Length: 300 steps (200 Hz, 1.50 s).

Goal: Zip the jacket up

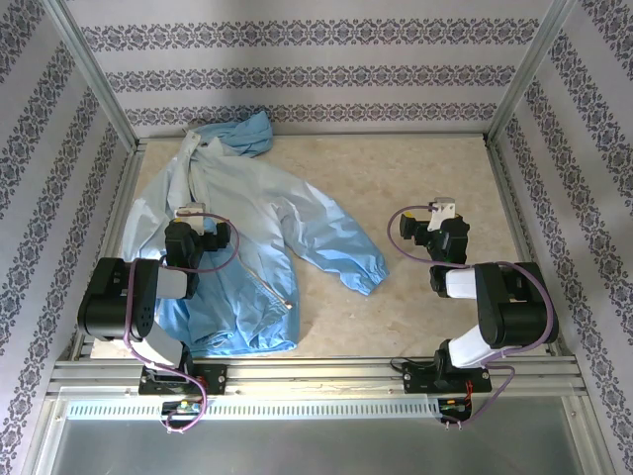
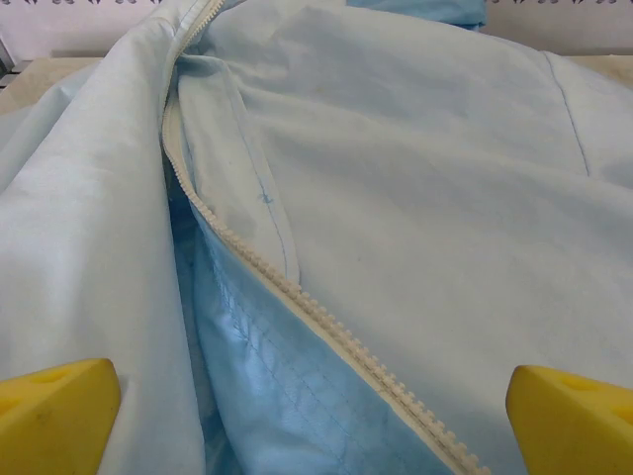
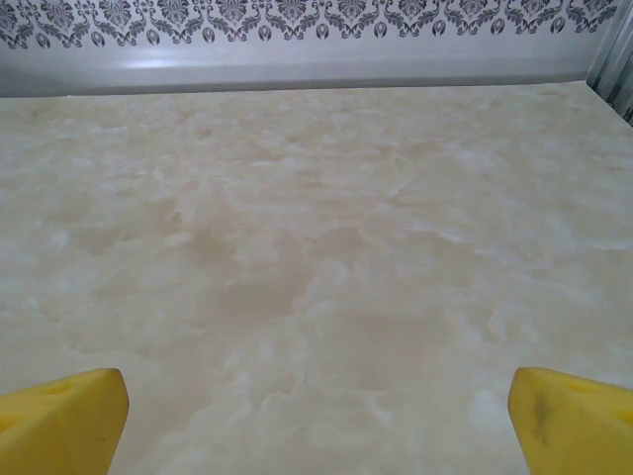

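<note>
Three patterned walls (image 1: 297, 69) around a marbled beige tabletop (image 1: 415, 168), my left claw (image 2: 316, 416) wide over the jacket (image 1: 262, 213) at nine o'clock, my right claw (image 3: 316, 416) wide at three.

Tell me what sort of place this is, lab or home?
Probably a lab test cell: metal frame posts box in a table, patterned panels serve as walls, and a left arm and right arm are bolted to its near rail.
</note>
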Tool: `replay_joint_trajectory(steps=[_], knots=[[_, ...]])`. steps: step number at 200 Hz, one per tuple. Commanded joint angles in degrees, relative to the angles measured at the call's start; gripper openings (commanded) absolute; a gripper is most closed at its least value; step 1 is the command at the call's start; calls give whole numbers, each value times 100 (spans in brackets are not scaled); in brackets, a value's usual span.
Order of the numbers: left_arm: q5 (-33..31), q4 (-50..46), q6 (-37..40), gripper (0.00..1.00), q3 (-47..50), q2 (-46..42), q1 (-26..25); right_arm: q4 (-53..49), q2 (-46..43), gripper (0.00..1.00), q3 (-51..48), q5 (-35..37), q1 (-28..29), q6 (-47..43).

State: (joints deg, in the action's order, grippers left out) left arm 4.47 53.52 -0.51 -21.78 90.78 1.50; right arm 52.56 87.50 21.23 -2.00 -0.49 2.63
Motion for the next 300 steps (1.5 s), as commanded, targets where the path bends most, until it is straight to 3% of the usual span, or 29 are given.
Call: replay_joint_trajectory(steps=[1, 215, 259, 279, 300], knots=[[72, -49, 73, 100, -90, 27, -53, 141, 12, 98, 39, 59, 38, -65], [67, 27, 69, 100, -54, 25, -51, 132, 12, 98, 47, 51, 32, -60], [-188, 48, -11, 100, -38, 27, -52, 152, -13, 98, 34, -55, 31, -95], [-192, 68, -19, 100, -29, 18, -53, -179, -215, 98, 131, -317, 53, -219], [-162, 349, -11, 100, 206, -192, -53, -936, -718, 98, 311, -119, 134, -263]])
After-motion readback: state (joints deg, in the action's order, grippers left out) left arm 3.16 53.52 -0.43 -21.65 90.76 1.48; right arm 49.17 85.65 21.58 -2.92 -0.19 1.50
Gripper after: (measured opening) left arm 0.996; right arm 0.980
